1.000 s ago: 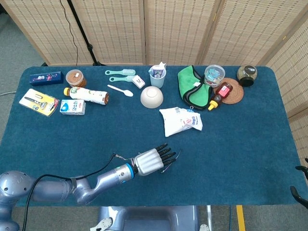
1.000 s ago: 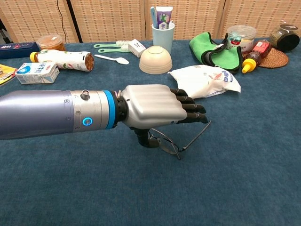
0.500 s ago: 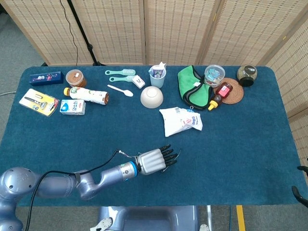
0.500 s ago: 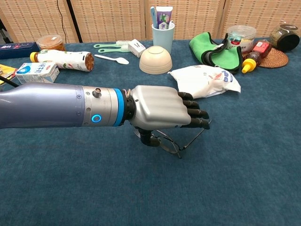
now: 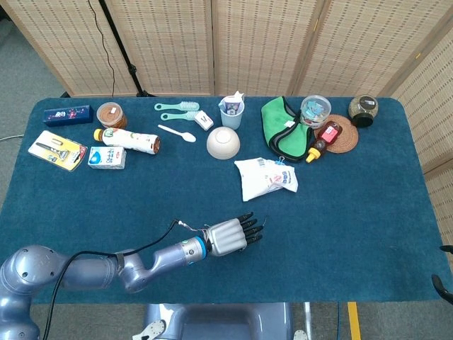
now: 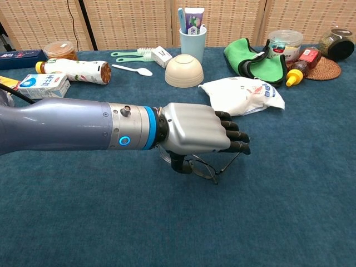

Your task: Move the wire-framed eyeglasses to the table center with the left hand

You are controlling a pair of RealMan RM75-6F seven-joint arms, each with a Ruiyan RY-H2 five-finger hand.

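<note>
The wire-framed eyeglasses [image 6: 203, 168] lie just under my left hand [image 6: 197, 135], on the blue table [image 6: 289, 211]. The hand lies palm down, and the frame lies between the thumb below and the curled fingers [image 6: 236, 137] above. One thin temple arm slants up to the fingertips. In the head view the left hand [image 5: 228, 236] is at the front middle of the table, with a little wire of the eyeglasses [image 5: 260, 228] showing past the fingers. At the right edge of the head view only dark tips of my right hand [image 5: 444, 282] show.
A white packet [image 5: 264, 177] lies just beyond the hand, and behind it stand a cream bowl [image 5: 223, 142] and a cup of toothpaste [image 5: 231, 112]. A green cloth [image 5: 283, 126], jars and bottles are at the back right. A milk carton [image 5: 107, 157] and bottle [image 5: 127, 139] are at the back left.
My left hand has crept forward and to the right over the eyeglasses, and has dropped a little toward the table. The right hand's tips stayed in place at the edge.
</note>
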